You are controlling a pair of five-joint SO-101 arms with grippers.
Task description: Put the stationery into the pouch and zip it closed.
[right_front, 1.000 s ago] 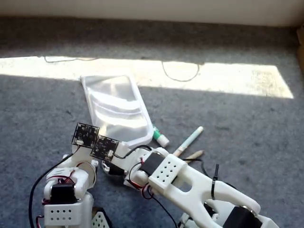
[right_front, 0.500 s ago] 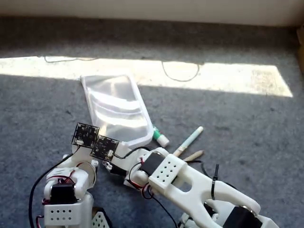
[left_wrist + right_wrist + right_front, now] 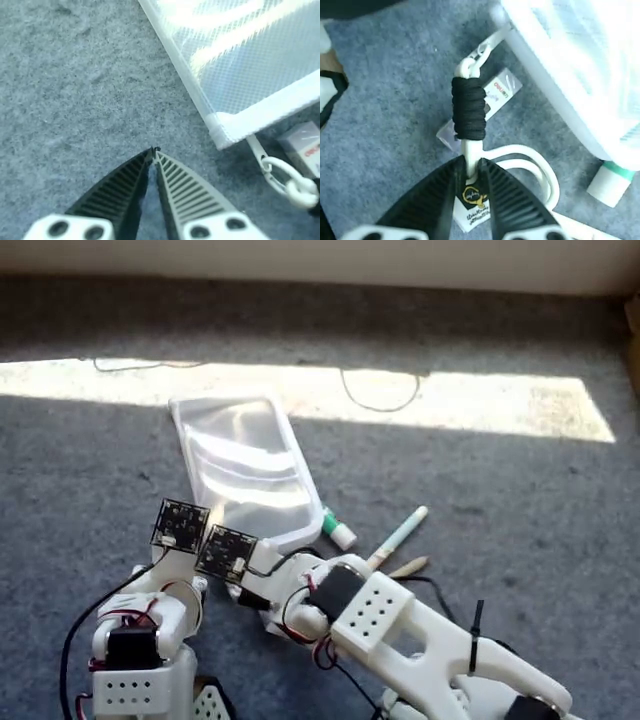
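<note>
From where I stand above the grey, carpet-like surface [image 3: 520, 510], the job looks barely begun. The pouch [image 3: 245, 470], a flat, clear, glossy sleeve with rounded corners, lies far and left of the arms. No stationery shows inside it. A stubby marker [image 3: 338, 531] with a green band touches its near right corner. A slim pale pen [image 3: 400, 534] and a short tan stick [image 3: 407, 566] lie just beside that, to the right. The left arm [image 3: 140, 635] and right arm [image 3: 400, 625], both of white plastic, crowd the pouch's near edge, and a thin cable [image 3: 380, 395] loops in the sunlit strip beyond. Through the left wrist view, the left end effector [image 3: 154, 155] hovers over bare surface with its ribbed jaws pressed together on nothing, near the pouch's fine mesh corner with its white hem. Through the right wrist view, the right end effector [image 3: 471, 164] is clamped on the zip pull [image 3: 468, 114], a white cord with a stretch bound in black wrapping, clipped to the pouch edge. A small white boxy eraser [image 3: 502, 87] lies under it, outside the pouch too. I cannot tell whether the zip is open. By my reckoning every item has yet to go in, and the closing pull comes after that.
</note>
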